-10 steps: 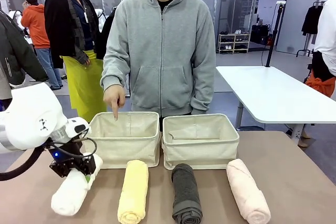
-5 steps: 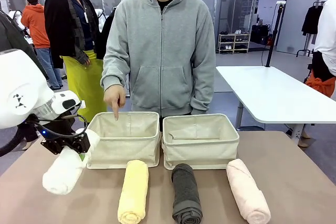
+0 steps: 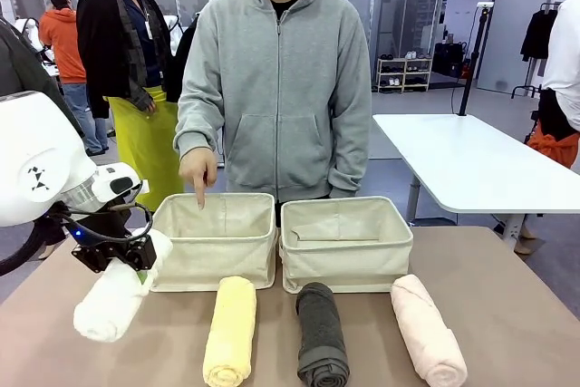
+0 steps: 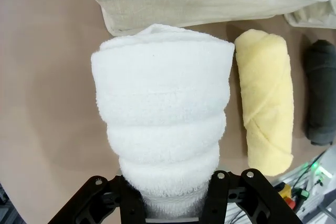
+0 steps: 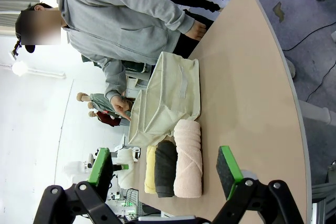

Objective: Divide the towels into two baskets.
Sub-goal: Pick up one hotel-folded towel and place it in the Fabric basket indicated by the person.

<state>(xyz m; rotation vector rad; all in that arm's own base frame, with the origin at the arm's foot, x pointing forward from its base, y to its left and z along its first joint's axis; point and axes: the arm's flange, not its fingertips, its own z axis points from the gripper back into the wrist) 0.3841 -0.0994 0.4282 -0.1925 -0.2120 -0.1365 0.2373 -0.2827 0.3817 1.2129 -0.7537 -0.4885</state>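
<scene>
Left gripper [image 3: 134, 267] [image 4: 168, 205]: I read it as clamped tight around the middle of the white towel, with the roll pinched between its jaws.
White towel [image 3: 111, 301] [image 4: 163, 124]: tilted, its upper end just beside the left basket [image 3: 217, 258]. I cannot tell whether its low end touches the table [image 3: 517, 314].
Right gripper [image 5: 164, 165]: jaws spread wide, green pads [image 5: 101, 165] well apart, nothing between them.
Yellow towel [image 3: 231, 328] [image 4: 265, 98], grey towel [image 3: 322, 333] [image 4: 321, 93], pink towel [image 3: 428, 328] [image 5: 188, 156]: lying side by side on the table, in front of the baskets.
Right basket [image 3: 349, 265]: just beside the left one.
Hand [image 3: 198, 169]: the person's, index finger pointing down over the left basket's far rim.
</scene>
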